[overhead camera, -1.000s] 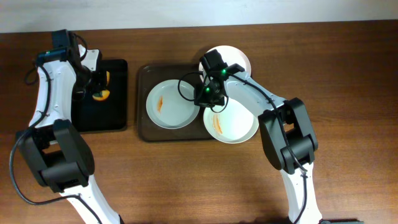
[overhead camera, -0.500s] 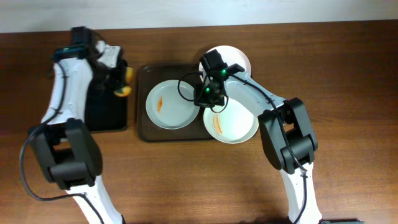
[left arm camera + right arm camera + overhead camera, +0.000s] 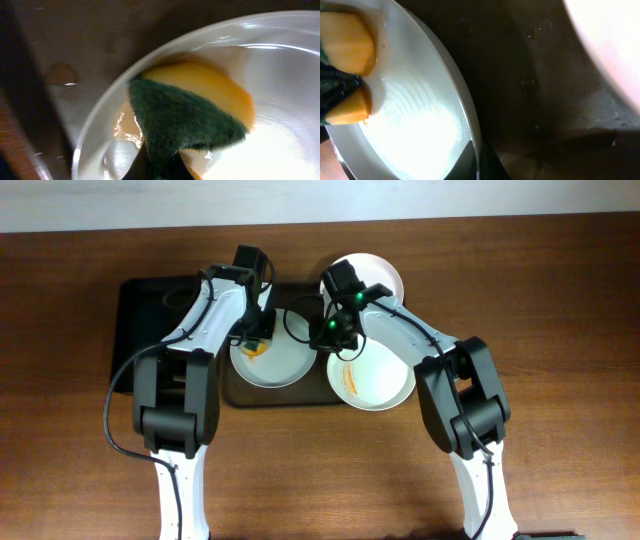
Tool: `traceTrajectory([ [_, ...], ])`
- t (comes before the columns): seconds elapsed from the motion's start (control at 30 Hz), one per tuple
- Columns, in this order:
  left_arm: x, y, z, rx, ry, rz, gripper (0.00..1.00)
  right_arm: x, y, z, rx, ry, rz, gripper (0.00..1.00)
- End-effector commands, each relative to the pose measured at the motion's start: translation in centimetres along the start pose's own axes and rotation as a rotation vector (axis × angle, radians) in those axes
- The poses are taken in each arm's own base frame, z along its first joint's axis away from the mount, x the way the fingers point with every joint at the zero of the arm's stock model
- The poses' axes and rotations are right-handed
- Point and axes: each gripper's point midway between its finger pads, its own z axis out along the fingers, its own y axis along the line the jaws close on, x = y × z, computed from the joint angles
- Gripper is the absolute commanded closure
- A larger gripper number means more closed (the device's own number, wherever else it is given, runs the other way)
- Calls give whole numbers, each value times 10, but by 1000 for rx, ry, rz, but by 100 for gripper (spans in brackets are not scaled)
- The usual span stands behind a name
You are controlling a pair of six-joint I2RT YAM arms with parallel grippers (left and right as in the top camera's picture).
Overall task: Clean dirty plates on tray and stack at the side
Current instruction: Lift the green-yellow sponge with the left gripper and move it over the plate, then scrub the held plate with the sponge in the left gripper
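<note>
Three white plates show in the overhead view. The left plate (image 3: 288, 363) lies on the dark brown tray (image 3: 230, 385). The right plate (image 3: 378, 383), with an orange smear, overhangs the tray's right end. The back plate (image 3: 380, 273) is behind the tray. My left gripper (image 3: 255, 343) is shut on a yellow-and-green sponge (image 3: 190, 112) that presses on the left plate (image 3: 280, 145) near its left rim. My right gripper (image 3: 476, 162) is shut on that plate's right rim (image 3: 465, 115). The sponge (image 3: 347, 42) also shows in the right wrist view.
A smaller black tray (image 3: 150, 330) lies left of the brown tray. The bare brown tray floor (image 3: 535, 100) shows beside the held rim. The wooden table (image 3: 320, 470) stretches in front, and a pale wall edge runs along the back.
My left arm has swung right from the black tray with the sponge and set it on the left plate. My right gripper has stayed on the plate's rim.
</note>
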Motion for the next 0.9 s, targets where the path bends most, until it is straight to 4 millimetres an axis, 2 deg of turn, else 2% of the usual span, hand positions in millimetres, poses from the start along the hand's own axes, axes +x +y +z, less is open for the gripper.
traceTrajectory([
  [0.0,30,58,17,-329,114,-60,99,2,1,3,-20,12,-12,96],
  [0.03,40,48,18,-275,159,-53,99,2,2,3,-20,11,-13,95],
  [0.07,57,18,19,-118,237,-32,99,1,2,3,-20,11,-13,96],
  [0.1,68,-15,17,51,282,89,99,1,2,3,-21,10,-13,96],
  [0.13,70,-28,16,116,287,151,99,1,2,3,-22,8,-14,96],
  [0.17,72,-53,13,233,272,282,99,0,2,3,-23,6,-15,96],
  [0.2,69,-62,13,254,251,333,99,0,2,3,-23,6,-15,96],
  [0.27,53,-70,18,249,182,318,99,0,2,3,-23,6,-15,96],
  [0.33,41,-66,27,227,135,196,99,0,2,3,-23,6,-15,96],
  [0.4,35,-7,34,-120,108,-154,99,0,2,3,-23,6,-15,96],
  [0.43,40,-1,33,-157,122,-162,99,-1,3,3,-25,3,-11,96],
  [0.57,87,2,21,-200,314,-228,99,-21,7,2,-34,-81,122,96],
  [0.63,95,4,18,-229,334,-321,99,-26,4,1,-20,-107,143,96],
  [0.7,84,16,19,-293,277,-315,99,-26,5,2,-20,-106,143,96],
  [0.77,57,38,19,-412,129,-340,99,-26,4,1,-20,-106,143,96],
  [0.8,44,42,20,-435,62,-360,99,-26,4,1,-20,-106,143,96],
  [0.87,31,46,19,-453,1,-370,99,-25,3,2,-17,-102,144,96],
])
